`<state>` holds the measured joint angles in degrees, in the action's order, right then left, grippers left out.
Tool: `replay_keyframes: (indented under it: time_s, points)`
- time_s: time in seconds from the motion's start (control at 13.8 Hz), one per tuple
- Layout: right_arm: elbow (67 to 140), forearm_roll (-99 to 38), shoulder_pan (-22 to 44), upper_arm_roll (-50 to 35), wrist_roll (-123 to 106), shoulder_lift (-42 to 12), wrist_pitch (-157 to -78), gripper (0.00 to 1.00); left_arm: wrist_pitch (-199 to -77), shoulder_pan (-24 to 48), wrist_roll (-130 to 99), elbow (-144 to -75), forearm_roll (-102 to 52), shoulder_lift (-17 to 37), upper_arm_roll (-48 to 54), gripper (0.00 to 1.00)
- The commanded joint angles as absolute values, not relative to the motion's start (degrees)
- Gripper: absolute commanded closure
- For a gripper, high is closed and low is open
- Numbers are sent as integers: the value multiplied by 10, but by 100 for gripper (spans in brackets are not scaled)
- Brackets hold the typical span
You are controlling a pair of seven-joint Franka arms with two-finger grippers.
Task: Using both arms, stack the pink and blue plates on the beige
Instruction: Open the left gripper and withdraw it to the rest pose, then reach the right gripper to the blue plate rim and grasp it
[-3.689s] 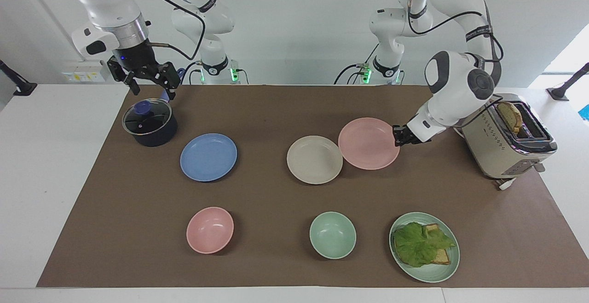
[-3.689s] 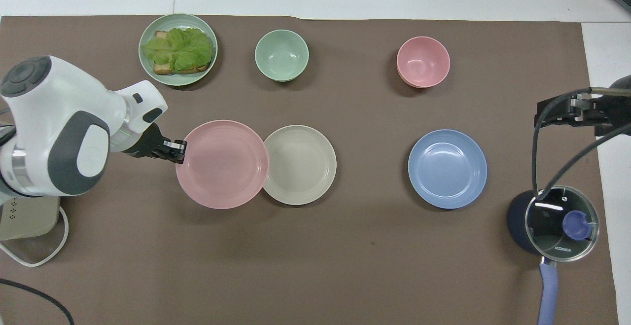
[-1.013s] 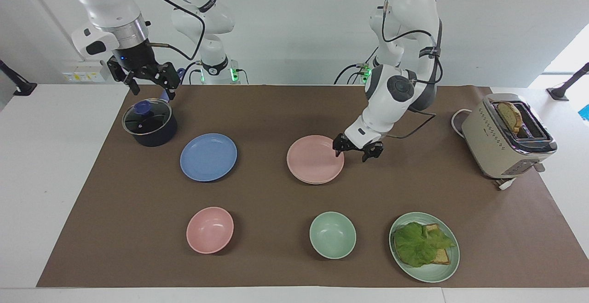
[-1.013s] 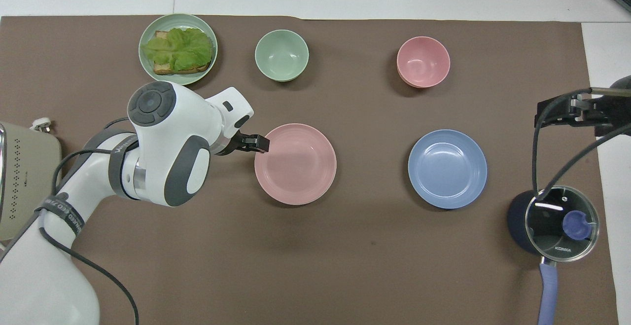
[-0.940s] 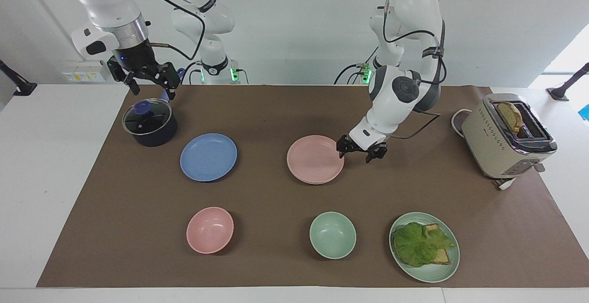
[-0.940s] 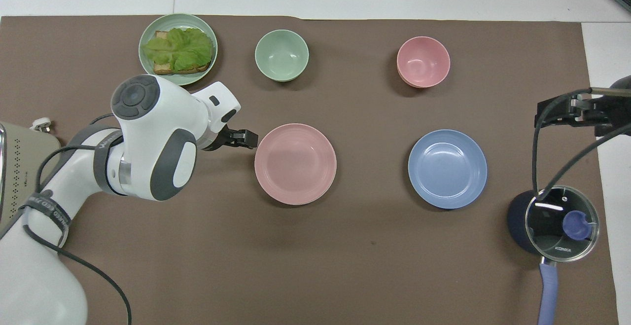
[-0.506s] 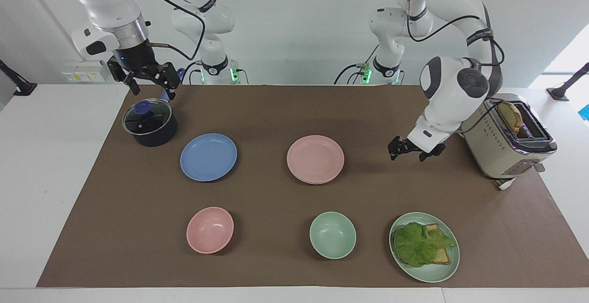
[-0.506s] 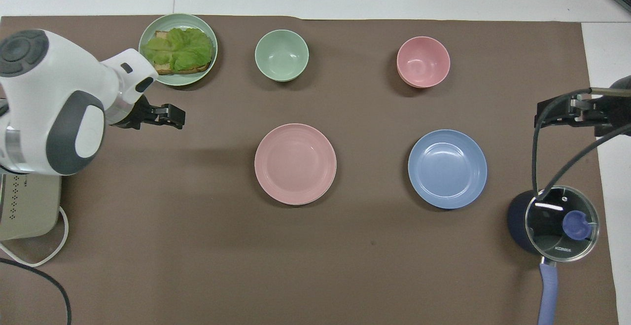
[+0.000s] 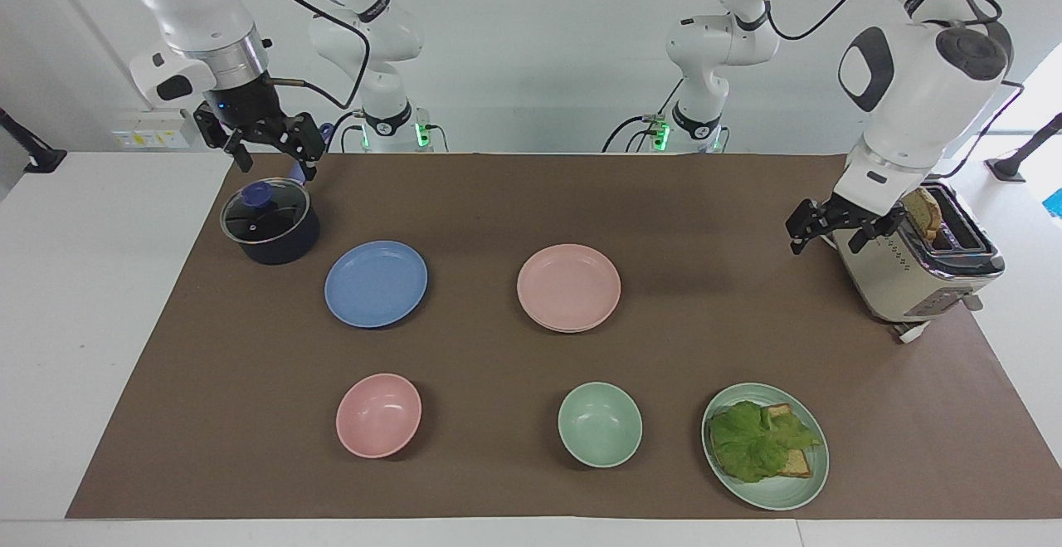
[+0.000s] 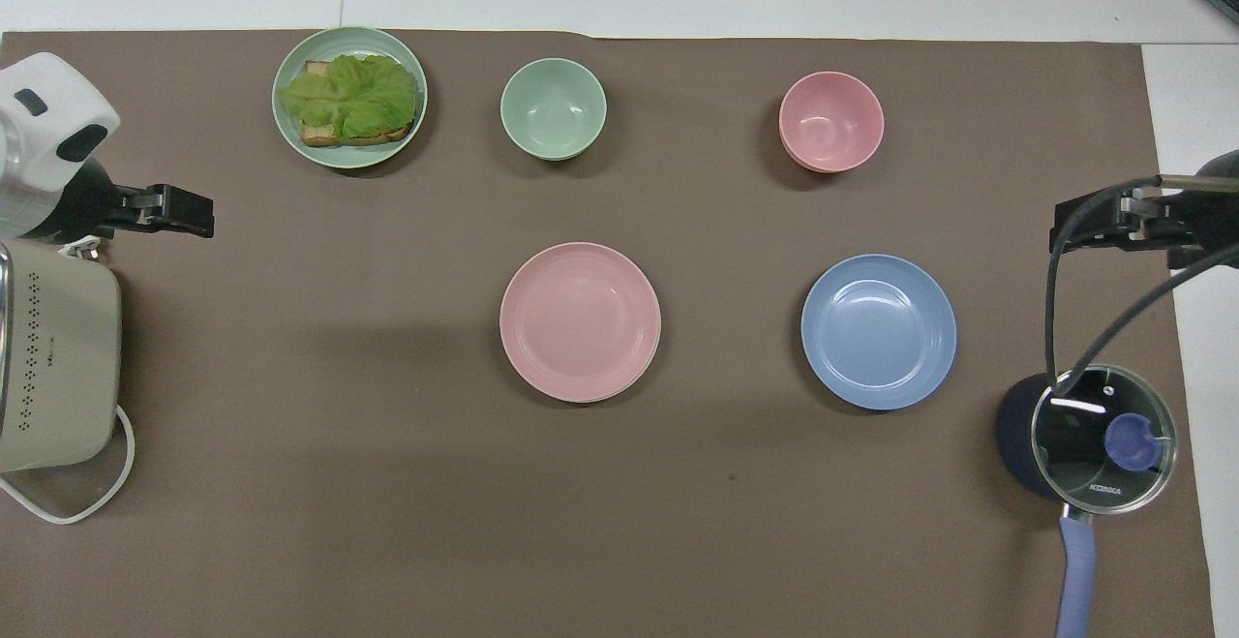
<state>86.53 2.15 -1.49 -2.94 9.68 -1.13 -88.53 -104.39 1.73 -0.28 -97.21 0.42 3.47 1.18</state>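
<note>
Your left gripper (image 9: 840, 230) pulled up and away from the pink plate (image 9: 569, 285), ending open and empty beside the toaster (image 9: 917, 258).
You left the pink plate resting on the beige plate (image 9: 572, 328), whose rim barely showed beneath it, mid-counter (image 9: 498, 198); the blue plate (image 9: 376, 283) lay apart toward the right arm's end, on its own. Your right gripper (image 9: 267, 147) waited open above the lidded pot (image 9: 270, 222), holding nothing.
</note>
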Motion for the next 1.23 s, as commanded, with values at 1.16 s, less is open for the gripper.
replay_keyframes:
  time_s: [1.16]
  points:
    - [1167,9,-68,-26,-8,-61,-1242,0,-969,11,-1,-954,14,-46,9,0]
